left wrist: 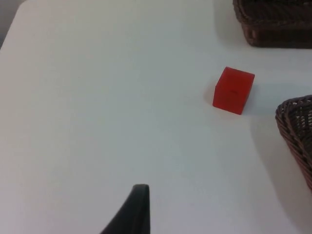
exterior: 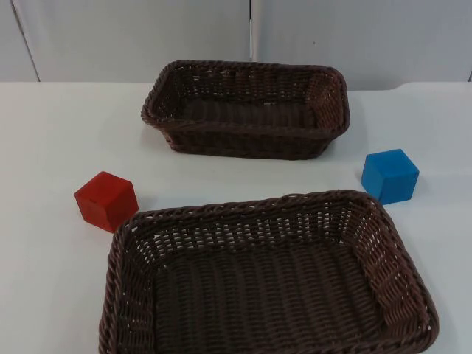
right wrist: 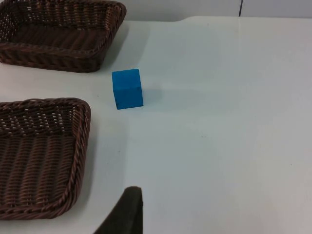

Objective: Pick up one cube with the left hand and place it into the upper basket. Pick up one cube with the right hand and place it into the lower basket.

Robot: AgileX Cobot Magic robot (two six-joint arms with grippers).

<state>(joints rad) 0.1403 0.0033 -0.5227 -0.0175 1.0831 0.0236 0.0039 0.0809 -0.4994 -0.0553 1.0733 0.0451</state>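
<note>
Left gripper: one black fingertip shows in the left wrist view, above bare table and well back from the red cube; whether the fingers are spread or closed cannot be told; nothing is seen in its hold.
Right gripper: one black fingertip shows in the right wrist view, above bare table beside the lower basket's outer wall, well back from the blue cube; its opening cannot be told; nothing is seen in its hold.
Red cube: rests on the table on the left arm's side of the lower basket, just beside that basket's far left corner, apart from the rim.
Blue cube: rests on the table on the right arm's side of the lower basket, just beside its far right corner, between the two baskets' right ends.
Upper basket: beyond the lower basket, toward the wall; no cube inside.
Lower basket: the landmark, nearest the camera; no cube inside.
Table: white, carrying everything.
Deciding relation: each cube lies ahead of its own arm's gripper; the red cube sits nearer the left arm, the blue nearer the right, so no crossing is needed. The cubes have no long axis.
Stage (judged): both pickups not yet begun.
</note>
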